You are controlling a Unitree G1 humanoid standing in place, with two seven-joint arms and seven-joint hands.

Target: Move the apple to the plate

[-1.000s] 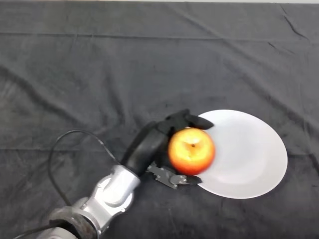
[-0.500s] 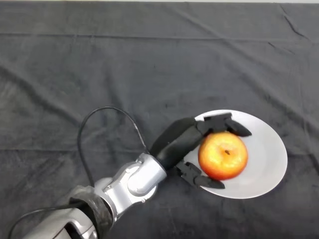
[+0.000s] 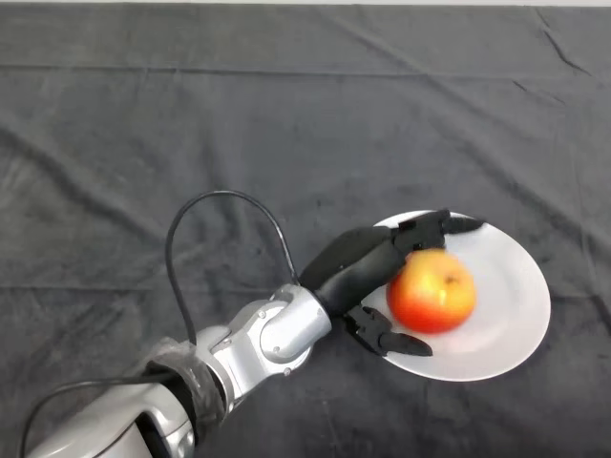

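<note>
The red and yellow apple (image 3: 431,290) lies on the white plate (image 3: 516,310), on its left half. My left hand (image 3: 358,262) reaches over the plate's left rim from the lower left. Its fingers (image 3: 441,227) stretch out above the apple, with a gap between them and the fruit. Its thumb (image 3: 393,342) lies below the apple, near the plate's front rim. The hand is open around the apple and does not grip it.
The dark cloth (image 3: 191,143) covers the whole table, with folds at the left and far right. The plate stands at the right of centre. My silver-grey forearm (image 3: 272,334) crosses the lower left.
My hand carried the apple to the right, from the plate's left rim onto the plate. Its fingers have since spread away from the apple, which has rolled a little on the plate.
</note>
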